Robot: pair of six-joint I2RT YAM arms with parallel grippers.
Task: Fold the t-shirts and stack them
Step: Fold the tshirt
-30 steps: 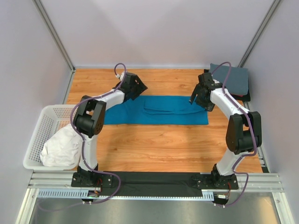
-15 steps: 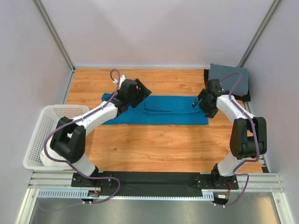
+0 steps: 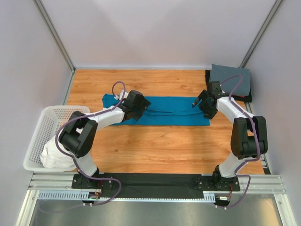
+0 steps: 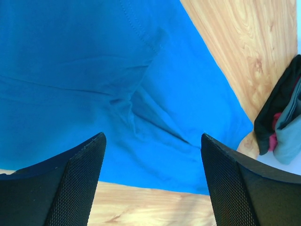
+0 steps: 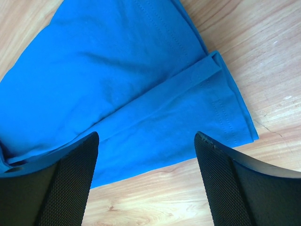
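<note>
The teal-blue t-shirt (image 3: 174,112) lies flat on the wooden table as a long strip folded lengthwise. It fills most of the left wrist view (image 4: 117,70) and the right wrist view (image 5: 122,75). My left gripper (image 3: 142,105) is open and empty, low over the shirt's left part, its jaws (image 4: 153,141) straddling the near hem. My right gripper (image 3: 197,101) is open and empty over the shirt's right end, above the sleeve and hem (image 5: 146,139). A slate-grey t-shirt (image 3: 231,79) tops a folded stack at the back right. A white t-shirt (image 3: 59,151) lies in the basket.
The white mesh laundry basket (image 3: 41,123) stands at the table's left edge. The folded stack shows dark, red and grey layers at the right edge of the left wrist view (image 4: 281,113). Bare wood (image 3: 160,146) lies nearer than the shirt. Grey walls enclose the table.
My left gripper has moved toward the near side, from behind the shirt's far edge onto its left part. The right gripper shifted slightly. The shirt lies as before.
</note>
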